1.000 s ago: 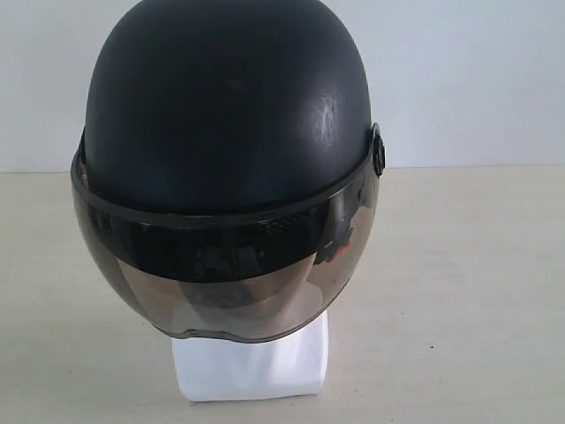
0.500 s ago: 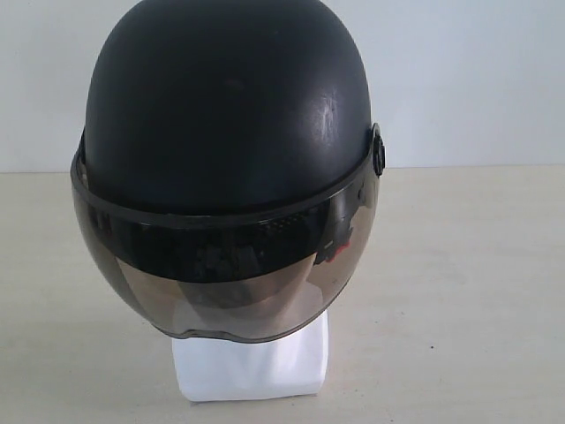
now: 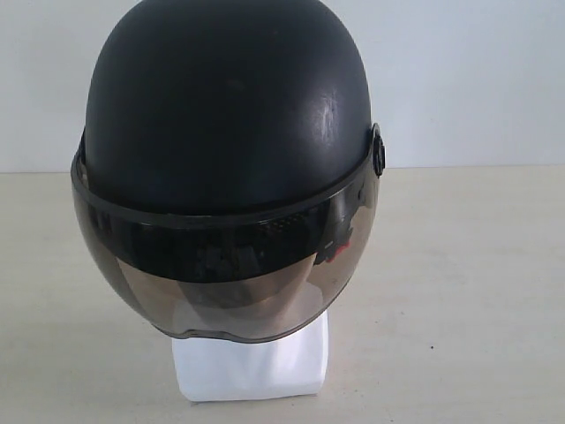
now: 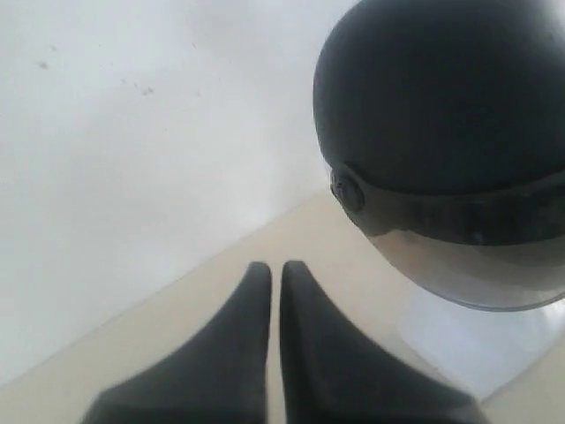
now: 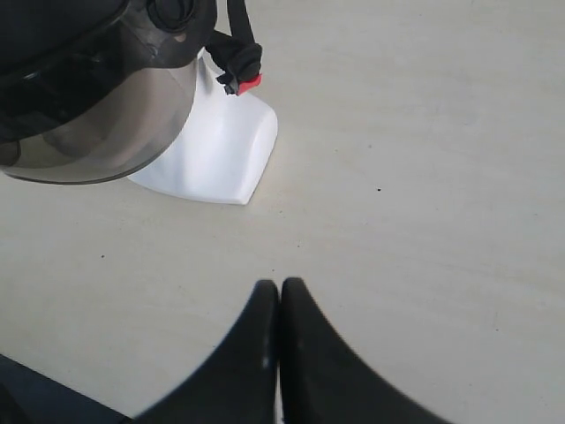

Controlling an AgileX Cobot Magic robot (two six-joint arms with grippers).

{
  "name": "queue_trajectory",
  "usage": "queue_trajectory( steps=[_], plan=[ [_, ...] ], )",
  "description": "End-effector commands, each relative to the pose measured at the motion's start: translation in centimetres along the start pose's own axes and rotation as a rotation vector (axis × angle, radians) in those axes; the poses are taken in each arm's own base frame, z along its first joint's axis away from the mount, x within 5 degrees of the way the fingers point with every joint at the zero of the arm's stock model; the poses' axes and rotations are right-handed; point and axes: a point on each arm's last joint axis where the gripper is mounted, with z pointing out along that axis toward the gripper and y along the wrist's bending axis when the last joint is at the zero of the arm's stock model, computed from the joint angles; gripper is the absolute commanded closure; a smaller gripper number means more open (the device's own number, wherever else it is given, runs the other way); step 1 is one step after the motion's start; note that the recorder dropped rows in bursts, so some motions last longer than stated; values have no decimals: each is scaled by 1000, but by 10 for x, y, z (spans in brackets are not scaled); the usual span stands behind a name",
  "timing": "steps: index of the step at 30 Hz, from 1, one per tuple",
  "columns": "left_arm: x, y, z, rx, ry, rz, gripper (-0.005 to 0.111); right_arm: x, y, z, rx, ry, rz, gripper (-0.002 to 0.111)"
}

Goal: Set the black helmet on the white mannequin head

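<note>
Just left of the middle of the exterior view, the black helmet [image 3: 229,115] is sitting on the white mannequin head [image 3: 252,367], which is standing on a pale beige desk [image 3: 477,291] in front of a plain white wall [image 3: 477,79]. The picture's upper edge is cutting off the crown of the helmet. The smoky visor [image 3: 229,283] is hanging down over the front, so the moulded face is hiding behind it; only a faint pale shape is showing through the tint. Below the visor's rim, just the white squarish base is showing clearly, and the neck is hard to make out.

Seen from the right wrist view, the chin strap [image 5: 237,26] is dangling beside the base, with its red buckle [image 5: 250,83] hanging loose against the white surface. The upper part of the helmet is running out of that picture.

The left gripper [image 4: 275,269] is hovering off to one side of the helmet, near it but not touching. Its jaws are lying almost together, with only a thin light sliver between them, and they are gripping nothing. The blurred dark fingers [image 4: 318,353] are filling the foreground, and their bases are running out of the picture.

The right gripper [image 5: 280,284] is hanging over bare desk, apart from the base. Its jaws are pressing fully together, tip against tip, and are holding nothing.
</note>
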Motion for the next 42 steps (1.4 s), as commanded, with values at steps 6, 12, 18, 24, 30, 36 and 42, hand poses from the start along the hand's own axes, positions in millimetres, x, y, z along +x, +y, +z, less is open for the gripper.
queue_trajectory(
  steps=[6, 12, 18, 24, 30, 36, 42],
  plan=[
    [70, -18, 19, -220, -349, -124, 102, 1, 0, -1, -5, -6, -4, 108],
    [129, -12, 54, -379, -622, -704, 102, 1, 0, -1, -5, -6, -4, 108],
    [158, -16, 65, -447, -574, -729, 102, 1, 0, -1, -5, -6, -4, 108],
    [160, -25, 71, -390, -466, -607, 102, 1, 0, -1, -5, -6, -4, 108],
    [180, -44, 82, -285, -140, -390, 102, 1, 0, -1, -5, -6, -4, 108],
    [188, -51, 82, -234, -42, -393, 102, 1, 0, -1, -5, -6, -4, 108],
    [195, -57, 83, -184, 39, -404, 102, 1, 0, -1, -5, -6, -4, 108]
  ],
)
